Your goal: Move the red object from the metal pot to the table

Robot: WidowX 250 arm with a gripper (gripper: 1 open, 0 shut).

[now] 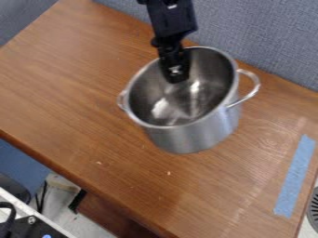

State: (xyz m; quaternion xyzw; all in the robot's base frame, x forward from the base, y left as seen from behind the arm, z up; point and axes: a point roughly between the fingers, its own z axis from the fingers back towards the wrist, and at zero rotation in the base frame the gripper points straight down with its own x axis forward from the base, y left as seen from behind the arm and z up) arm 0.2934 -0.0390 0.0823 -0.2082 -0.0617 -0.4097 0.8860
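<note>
The shiny metal pot (199, 119) hangs tilted over the middle of the brown wooden table (62, 84), its mouth facing up and to the left. My gripper (173, 72) comes down from the top of the view. It is shut on the pot's far rim, with its fingertips dipping just inside. One loop handle (250, 85) sticks out on the right. Only bare steel shows inside the pot. The red object is out of view.
A strip of blue tape (293, 177) lies near the table's right edge. The table's front edge runs diagonally across the lower left, with cables and equipment (32, 209) below it. A grey-blue wall (273, 33) stands behind.
</note>
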